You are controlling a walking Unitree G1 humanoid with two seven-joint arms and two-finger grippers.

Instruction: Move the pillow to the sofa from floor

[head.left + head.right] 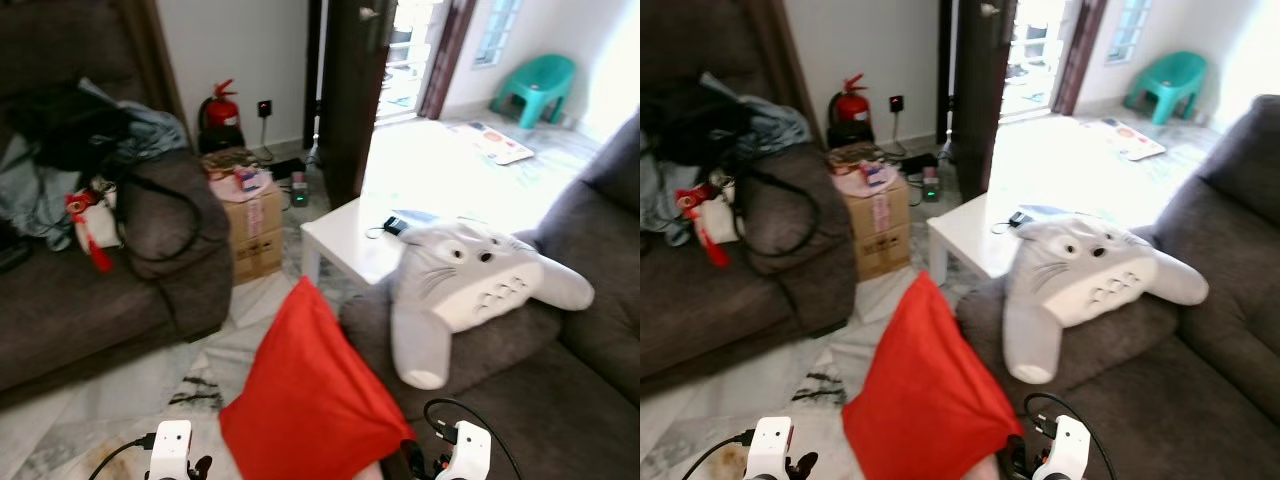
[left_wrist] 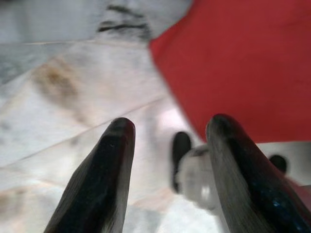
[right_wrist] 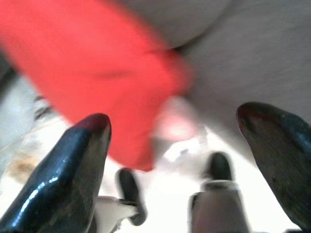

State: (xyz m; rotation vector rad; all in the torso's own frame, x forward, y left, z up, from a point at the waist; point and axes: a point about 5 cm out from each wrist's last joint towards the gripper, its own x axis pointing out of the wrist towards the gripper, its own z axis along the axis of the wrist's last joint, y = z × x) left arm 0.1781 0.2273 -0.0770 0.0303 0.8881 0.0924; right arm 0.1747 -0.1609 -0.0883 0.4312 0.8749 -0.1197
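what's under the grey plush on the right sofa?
The grey plush lies on a grey cushion on the sofa; one limb hangs over the cushion's front. The cushion area beneath its body is covered, so unseen.

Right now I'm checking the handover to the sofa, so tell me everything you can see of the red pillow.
The plain red fabric pillow is square, soft-looking and unpatterned. It stands tilted on edge with one corner pointing up, between the pale marble floor and the front of the grey fabric sofa, and appears to lean against the sofa's seat edge. Its lower edge is in sight. The left hand and the right hand are both open and close to it, neither gripping it.
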